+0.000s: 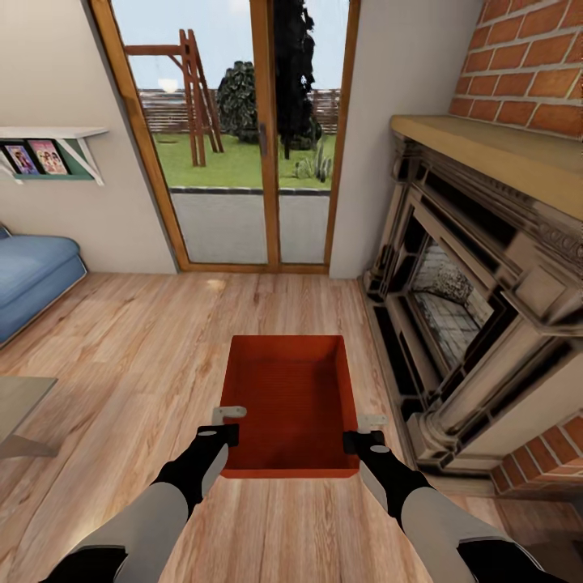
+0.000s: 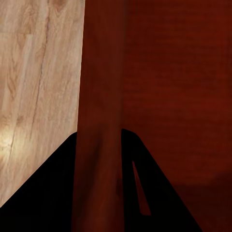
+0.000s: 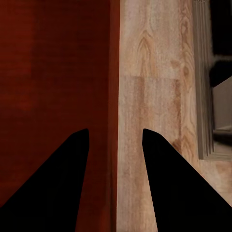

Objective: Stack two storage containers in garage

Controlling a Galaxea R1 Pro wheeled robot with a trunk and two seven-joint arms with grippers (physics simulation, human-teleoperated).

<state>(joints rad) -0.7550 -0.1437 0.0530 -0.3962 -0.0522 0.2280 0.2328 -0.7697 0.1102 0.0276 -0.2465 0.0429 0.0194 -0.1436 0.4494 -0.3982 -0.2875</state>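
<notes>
An open orange-red rectangular plastic bin (image 1: pixel 291 401) hangs over the light wood-plank floor (image 1: pixel 129 364) beside the ornate stone fireplace (image 1: pixel 478 324) — left gripper (image 1: pixel 220 431) clamped on its left wall; right gripper (image 1: pixel 364 437) astride its right wall, grip uncertain.

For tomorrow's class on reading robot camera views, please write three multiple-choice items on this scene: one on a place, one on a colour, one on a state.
1. Where is the storage container?
A. on the blue sofa
B. above the wood-plank floor beside the fireplace
C. on the wall shelf

2. What colour is the container?
A. orange-red
B. green
C. white

3. How do the grippers stand to it?
A. both far off
B. one at each side wall
C. both inside it

Answers: 1 B, it hangs over the floor left of the fireplace. 2 A, its walls are orange-red. 3 B, the left gripper and right gripper flank its near corners, fingers straddling the walls.
</notes>
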